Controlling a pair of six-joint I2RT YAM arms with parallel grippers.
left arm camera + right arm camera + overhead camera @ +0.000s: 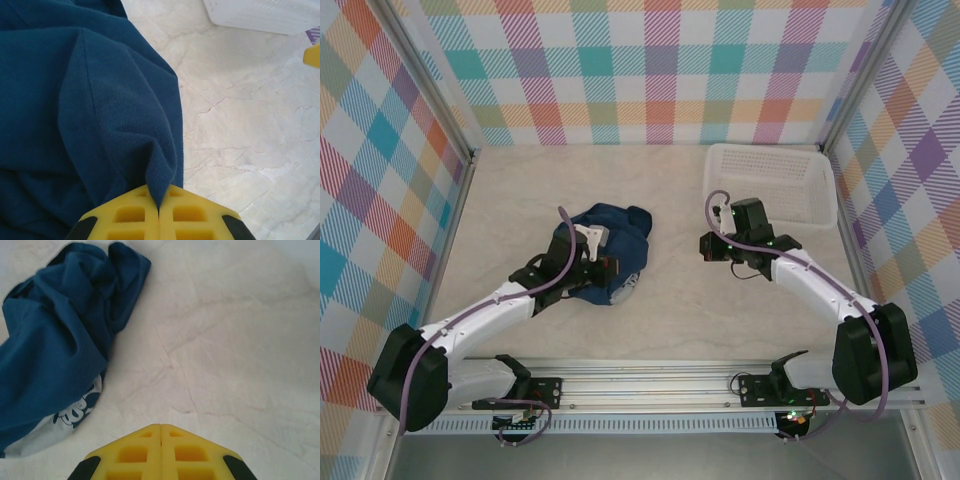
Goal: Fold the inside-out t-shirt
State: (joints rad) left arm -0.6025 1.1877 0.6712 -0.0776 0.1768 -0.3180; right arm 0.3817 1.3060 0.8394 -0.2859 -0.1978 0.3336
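Both closed: left gripper (159,204) pinches t-shirt (75,100), right gripper (161,435) empty.

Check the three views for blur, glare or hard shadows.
Top external: even diffuse light, sharp, only faint shadows on the table. Left wrist: t-shirt weave crisp by the left pincer, basket soft and bright. Right wrist: table washes out toward the top right; no motion blur.

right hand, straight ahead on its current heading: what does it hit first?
Probably the bare table. The shut right hand points down at open surface, and the t-shirt lies off to the left in the wrist view. Depth is unclear, so treat this as likely, not certain.
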